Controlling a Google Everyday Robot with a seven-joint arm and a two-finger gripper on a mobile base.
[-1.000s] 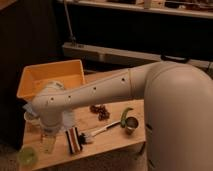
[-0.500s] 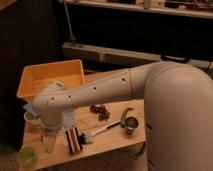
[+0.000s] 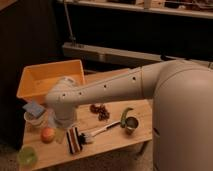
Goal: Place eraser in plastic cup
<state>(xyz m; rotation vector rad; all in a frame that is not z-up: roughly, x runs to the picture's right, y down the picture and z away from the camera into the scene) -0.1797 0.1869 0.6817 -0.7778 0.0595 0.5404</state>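
- Gripper has moved sideways: it is now just far-left of the eraser point(image 3: 74, 139); its grasp cannot be told.
- Lime-green plastic cup point(image 3: 27, 156) sits at the table's point(image 3: 112, 142) near-left corner.

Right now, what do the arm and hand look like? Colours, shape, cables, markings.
The arm has a smooth off-white shell: a bulbous shoulder tapering to a tube, with a rounded wrist joint. A row of small dark dots runs along the forearm. No cables or labels are visible. The hand is greyish, mostly hidden below the wrist, near the eraser.
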